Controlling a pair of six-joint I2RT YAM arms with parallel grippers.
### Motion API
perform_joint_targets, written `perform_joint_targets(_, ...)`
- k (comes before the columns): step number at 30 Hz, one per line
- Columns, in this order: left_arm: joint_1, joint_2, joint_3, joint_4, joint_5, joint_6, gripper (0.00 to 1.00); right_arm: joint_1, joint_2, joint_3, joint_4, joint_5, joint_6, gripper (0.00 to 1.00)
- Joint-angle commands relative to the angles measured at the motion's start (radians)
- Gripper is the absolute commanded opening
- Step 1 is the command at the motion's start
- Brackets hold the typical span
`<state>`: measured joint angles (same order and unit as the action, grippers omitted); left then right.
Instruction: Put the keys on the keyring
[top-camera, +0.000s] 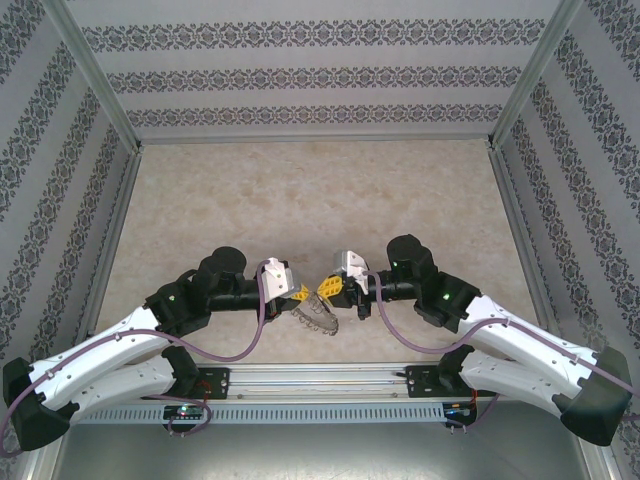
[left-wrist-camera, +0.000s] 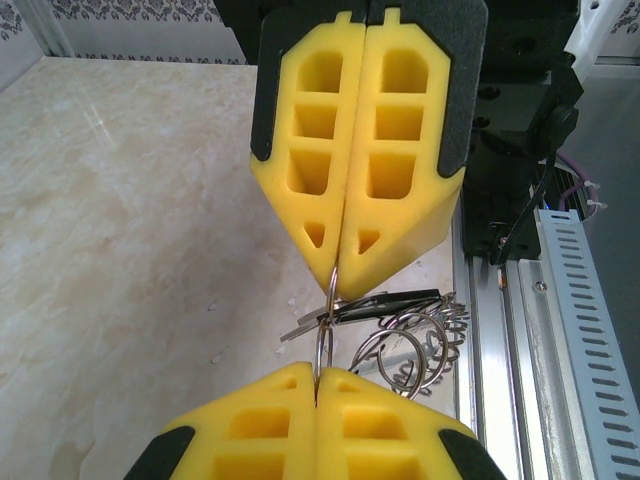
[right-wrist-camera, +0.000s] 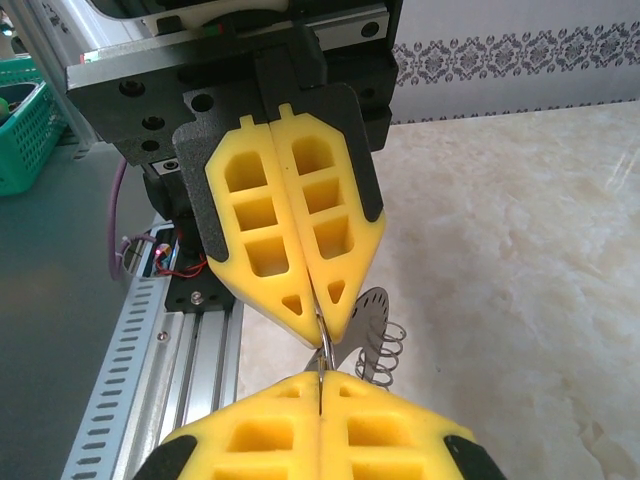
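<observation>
Since the left gripper and the right gripper, tip to tip, both clamp one thin wire loop of the flat grey metal keyring, the short silver dark-headed key lies against it; best, I judge, to part the wire gently, without twisting.

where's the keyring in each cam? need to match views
Top external: keyring sits low centre, between the two arm tips.
Left wrist: keyring is lower centre-right, its wire loops just right of the yellow jaws.
Right wrist: keyring is lower centre, its grey disc just right of where the jaws meet.
Shared landmark: slotted rail, along the bottom in top external, right edge in left wrist, lower left in right wrist.
</observation>
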<state>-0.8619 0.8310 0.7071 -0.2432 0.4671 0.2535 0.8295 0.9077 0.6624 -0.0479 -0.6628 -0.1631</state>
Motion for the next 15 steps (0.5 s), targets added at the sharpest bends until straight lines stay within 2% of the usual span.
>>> perform_joint_targets(1, 0.004, -0.022, -0.001, 0.076, 0.024, 0.009, 0.0, 0.014, -0.019, -0.019, 0.041, 0.002, 0.004, 0.0)
perform_joint_targets(15, 0.004, -0.019, -0.001, 0.077, 0.026, 0.008, 0.0, 0.014, -0.03, -0.029, 0.059, 0.008, 0.005, 0.0)
